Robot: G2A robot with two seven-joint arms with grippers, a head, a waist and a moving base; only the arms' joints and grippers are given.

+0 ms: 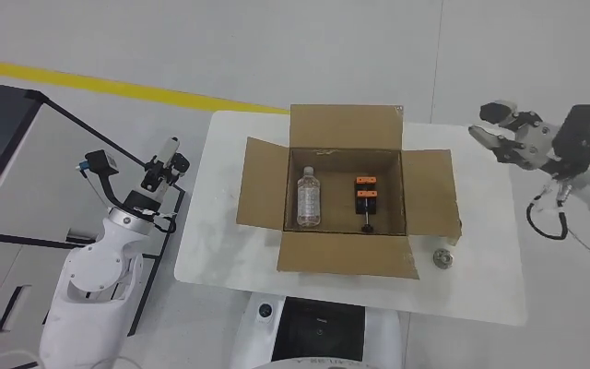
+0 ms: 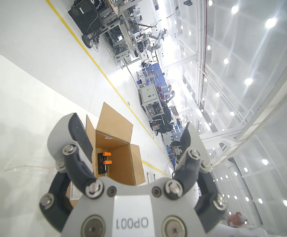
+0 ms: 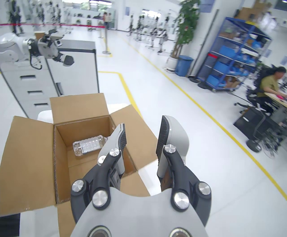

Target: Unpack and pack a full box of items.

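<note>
This is a big robotics lab set in a factory-style hall. The pale, polished floor [image 1: 277, 46] carries a yellow lane line [image 1: 138, 89], and rows of round ceiling lights [image 2: 226, 60] hang from a high white roof. Workbenches [image 2: 121, 44] crowded with cables and gear carry grey robot arms [image 2: 157, 39], near a grey control cabinet [image 2: 148, 95] (it bears a yellow warning sign). Humanoid robots [image 3: 152, 29] stand in a row beyond a red barrier tape [image 3: 74, 25]. Blue shelving racks [image 3: 235, 51] hold blue storage bins [image 3: 226, 52], near a potted plant [image 3: 187, 20].
</note>
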